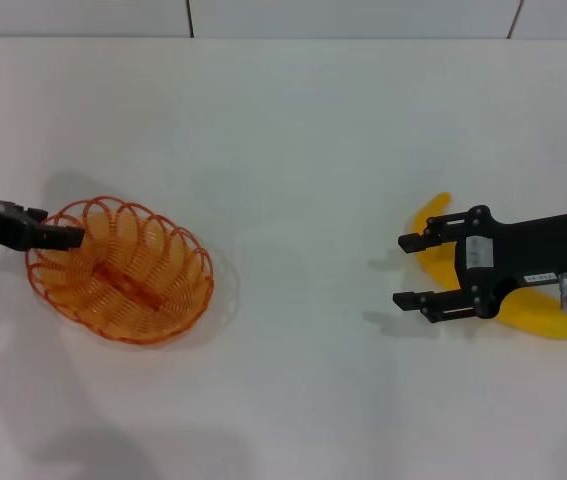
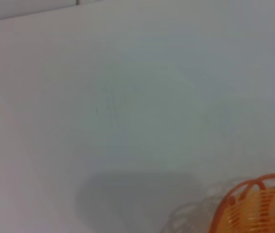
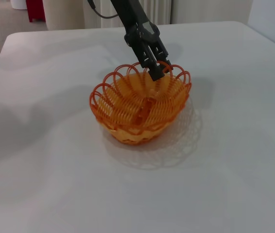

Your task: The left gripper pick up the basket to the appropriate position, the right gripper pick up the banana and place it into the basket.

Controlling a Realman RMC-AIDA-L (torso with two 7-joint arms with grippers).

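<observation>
Right hand spread above banana; left hand open at basket rim.

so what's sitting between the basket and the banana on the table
Nothing: in the head view the white table is bare between the basket and the banana; only the right gripper, open over the banana, reaches into that stretch.

Black grippers (white labels)

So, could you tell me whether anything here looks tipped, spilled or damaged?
Nothing stands out. The orange wire basket sits upright, empty, with the left gripper at its rim; the yellow banana lies intact beneath the open right gripper.
</observation>
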